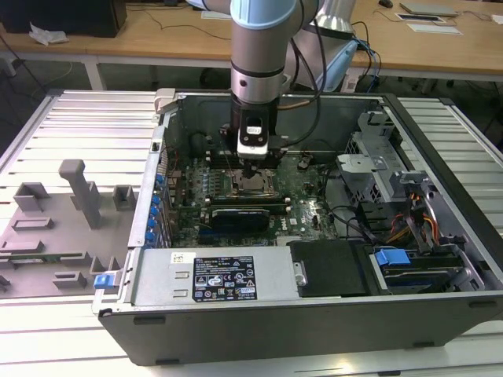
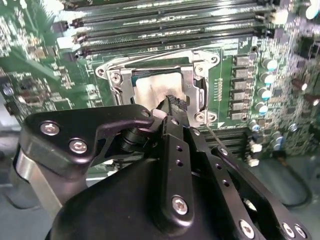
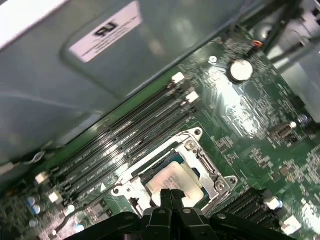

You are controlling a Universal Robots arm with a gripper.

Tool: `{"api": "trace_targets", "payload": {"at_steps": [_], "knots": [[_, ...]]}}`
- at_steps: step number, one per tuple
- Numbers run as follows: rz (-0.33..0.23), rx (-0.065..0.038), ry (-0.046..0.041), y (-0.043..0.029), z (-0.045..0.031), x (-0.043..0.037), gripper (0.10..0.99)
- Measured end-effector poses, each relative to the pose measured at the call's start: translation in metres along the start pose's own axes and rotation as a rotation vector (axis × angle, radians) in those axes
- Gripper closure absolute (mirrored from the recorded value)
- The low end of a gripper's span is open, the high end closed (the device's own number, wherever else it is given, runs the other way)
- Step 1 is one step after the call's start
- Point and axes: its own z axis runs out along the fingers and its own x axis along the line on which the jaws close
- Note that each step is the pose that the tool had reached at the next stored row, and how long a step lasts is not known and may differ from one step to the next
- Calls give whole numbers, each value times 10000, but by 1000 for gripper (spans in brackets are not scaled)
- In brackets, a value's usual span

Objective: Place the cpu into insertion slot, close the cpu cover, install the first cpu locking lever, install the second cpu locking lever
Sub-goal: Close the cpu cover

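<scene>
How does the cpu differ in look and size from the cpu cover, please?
The cpu is a solid plate with a pale silvery top; the cpu cover is an open frame with a large window. The cpu is smaller, showing inside the cpu cover's window. Both are square and metallic.

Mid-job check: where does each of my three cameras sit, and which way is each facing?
Exterior view: off the arm, high, looking down into the open computer case; shows the arm and gripper over the cpu.
Second wrist view: behind the gripper, looking along its black body at the cpu.
First wrist view: on the wrist, facing cpu and memory slots; shut gripper shows.
Shared: both wrist views show the cpu.
</scene>
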Motion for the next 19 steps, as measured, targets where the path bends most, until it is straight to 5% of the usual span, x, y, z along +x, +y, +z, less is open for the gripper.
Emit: {"api": "trace_targets", "payload": {"at_steps": [15,19], "knots": [[-3125,34,102,0,15,0,980],[-3795,-28,-111,-1,20,0,980]]}}
